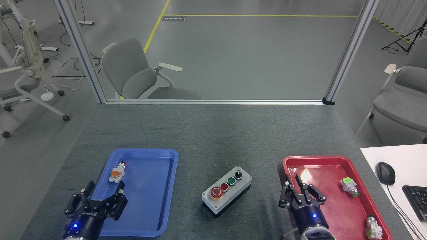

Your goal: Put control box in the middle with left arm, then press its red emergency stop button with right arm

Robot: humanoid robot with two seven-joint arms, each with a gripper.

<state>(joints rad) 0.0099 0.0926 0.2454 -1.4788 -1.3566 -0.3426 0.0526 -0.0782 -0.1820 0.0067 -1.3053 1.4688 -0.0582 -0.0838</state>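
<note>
White lettering sits on the left claw body and on the right claw body, too small to read; a far floor sign is likewise illegible.

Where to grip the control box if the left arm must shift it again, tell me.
Probably from above, fingers across the control box on its two long grey sides near mid-length: it lies flat and oblong, and its top carries a button row, so the sides are the bare faces.

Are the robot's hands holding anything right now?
No, nothing is held. The left gripper and right gripper are both open and empty; the control box sits untouched.
</note>
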